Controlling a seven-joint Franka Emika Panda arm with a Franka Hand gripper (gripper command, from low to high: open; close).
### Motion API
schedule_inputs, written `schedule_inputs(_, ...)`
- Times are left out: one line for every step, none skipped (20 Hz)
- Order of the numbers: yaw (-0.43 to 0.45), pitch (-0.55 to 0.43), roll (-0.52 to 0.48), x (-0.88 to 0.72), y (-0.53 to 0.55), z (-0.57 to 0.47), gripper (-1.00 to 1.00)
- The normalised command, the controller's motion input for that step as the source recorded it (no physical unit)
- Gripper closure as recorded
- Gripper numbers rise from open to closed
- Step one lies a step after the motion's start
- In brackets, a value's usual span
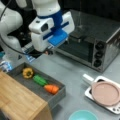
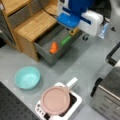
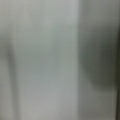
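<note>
Nearest us, the teal bowl (image 1: 83, 115) sits on the worktop (image 1: 72, 72) beside the open drawer (image 1: 37, 86). Our gripper (image 1: 51, 51) hovers above the drawer, near its carrot (image 1: 51, 88), cucumber (image 1: 40, 80) and yellow pepper (image 1: 28, 72); its fingers stand wide open. We should descend centred over one vegetable.

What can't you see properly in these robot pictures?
- Wrist view: only a grey blur, nothing recognisable.
- Yellow pepper: in a front view, the arm almost covers it.
</note>
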Motion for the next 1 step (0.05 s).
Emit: schedule_inputs(0.037, 0.189, 0.126, 0.24, 0.03, 0.11, -1.0)
